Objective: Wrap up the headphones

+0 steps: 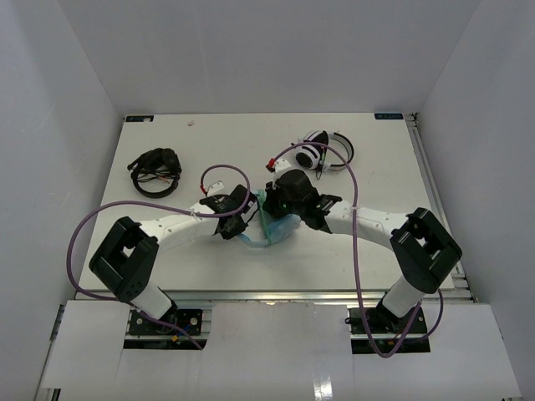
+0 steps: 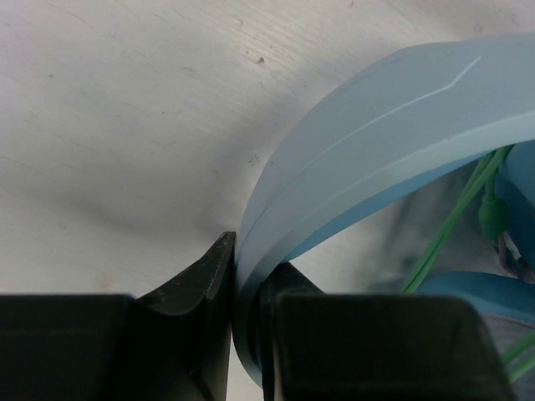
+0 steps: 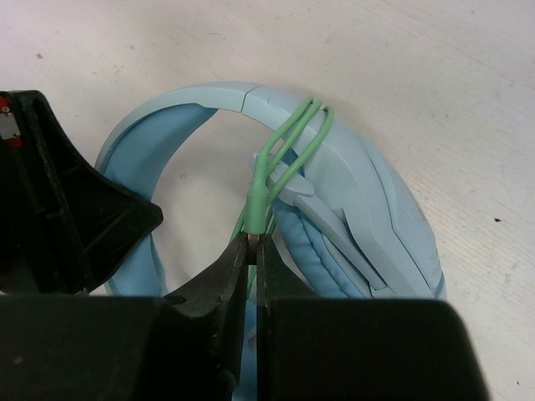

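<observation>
The light blue headphones (image 1: 276,225) lie on the white table between the two grippers. My left gripper (image 2: 247,284) is shut on the wide headband (image 2: 376,134), which passes between its jaws. My right gripper (image 3: 256,242) is shut on the plug end of the pale green cable (image 3: 261,196). The cable (image 3: 297,138) runs in several loops over the headband near an ear cup (image 3: 376,209). Green cable also shows in the left wrist view (image 2: 456,213). In the top view the left gripper (image 1: 242,219) and right gripper (image 1: 280,205) sit close together over the headphones.
Black headphones (image 1: 156,171) lie at the back left of the table (image 1: 234,142). White-and-black headphones (image 1: 322,153) lie at the back right, just behind my right arm. Purple arm cables loop over both sides.
</observation>
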Robot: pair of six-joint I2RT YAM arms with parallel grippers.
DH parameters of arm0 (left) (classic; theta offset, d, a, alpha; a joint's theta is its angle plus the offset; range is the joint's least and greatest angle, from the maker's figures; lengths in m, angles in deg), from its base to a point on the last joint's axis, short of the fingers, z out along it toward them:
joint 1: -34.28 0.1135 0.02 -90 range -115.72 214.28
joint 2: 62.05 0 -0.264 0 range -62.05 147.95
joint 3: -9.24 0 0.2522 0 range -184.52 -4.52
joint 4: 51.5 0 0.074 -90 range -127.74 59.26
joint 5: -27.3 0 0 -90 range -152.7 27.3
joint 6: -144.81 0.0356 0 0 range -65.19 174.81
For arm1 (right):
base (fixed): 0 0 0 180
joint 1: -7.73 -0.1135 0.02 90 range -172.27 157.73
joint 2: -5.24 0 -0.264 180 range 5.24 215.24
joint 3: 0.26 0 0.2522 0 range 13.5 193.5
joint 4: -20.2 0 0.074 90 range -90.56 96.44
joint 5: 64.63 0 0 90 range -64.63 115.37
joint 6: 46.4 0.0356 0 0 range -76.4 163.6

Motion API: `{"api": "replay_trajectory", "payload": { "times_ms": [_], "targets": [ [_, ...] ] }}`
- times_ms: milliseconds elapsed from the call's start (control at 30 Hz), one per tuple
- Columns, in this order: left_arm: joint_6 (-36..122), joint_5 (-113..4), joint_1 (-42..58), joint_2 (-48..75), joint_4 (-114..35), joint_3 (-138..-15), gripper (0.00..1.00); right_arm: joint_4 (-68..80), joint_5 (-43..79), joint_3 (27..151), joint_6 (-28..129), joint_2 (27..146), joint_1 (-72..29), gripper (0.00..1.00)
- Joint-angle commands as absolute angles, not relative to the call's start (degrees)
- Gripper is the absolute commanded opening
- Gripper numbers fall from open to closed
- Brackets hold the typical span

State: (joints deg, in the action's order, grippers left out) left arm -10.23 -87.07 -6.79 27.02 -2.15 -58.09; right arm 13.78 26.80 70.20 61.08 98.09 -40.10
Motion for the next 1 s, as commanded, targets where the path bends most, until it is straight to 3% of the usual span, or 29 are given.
{"api": "replay_trajectory", "payload": {
  "times_ms": [0, 100, 167, 467, 800, 967],
  "targets": [
    [-16.1, -82.2, -6.1, 25.8, -10.5, -57.4, 0.00, 11.9, 31.0, 72.9, 59.5, 98.9, -42.2, 0.08],
    [-17.2, -80.6, -6.1, 25.8, -12.6, -55.8, 0.01, 11.1, 32.3, 73.3, 59.0, 99.2, -42.5, 0.08],
    [-17.0, -79.4, -6.0, 26.5, -13.4, -55.8, 0.07, 10.5, 33.7, 73.5, 58.5, 99.3, -42.7, 0.08],
    [-15.7, -78.5, -6.0, 28.1, -14.8, -55.9, 0.49, 10.3, 35.1, 72.7, 57.2, 99.2, -42.9, 0.08],
    [-13.8, -80.4, -6.0, 24.3, -14.2, -54.6, 0.72, 10.7, 36.3, 72.2, 56.6, 98.7, -42.9, 0.08],
    [-13.6, -83.9, -5.7, 20.9, -10.8, -54.3, 0.77, 11.0, 36.3, 72.1, 56.5, 99.0, -42.9, 0.08]
  ]
}}
